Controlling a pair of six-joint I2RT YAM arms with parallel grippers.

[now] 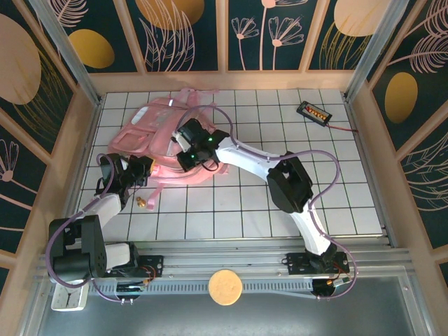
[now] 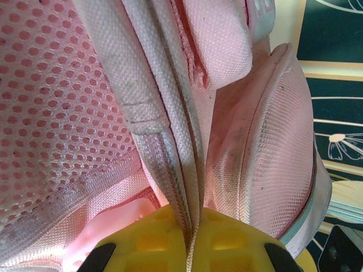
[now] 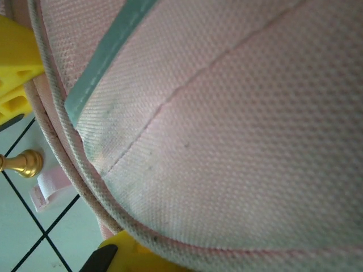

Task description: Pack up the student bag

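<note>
Stage: looks early, you see nothing packed | left end effector (image 2: 190, 229) clamped on student bag (image 1: 157, 129) seam | right end effector (image 1: 187, 150) pinching its edge | it lies directly under both | remaining: open, fill.

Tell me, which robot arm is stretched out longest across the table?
The right arm. It runs long from the table's right side over to the pink bag, while the left arm is folded up short beside the bag's near-left corner.
</note>
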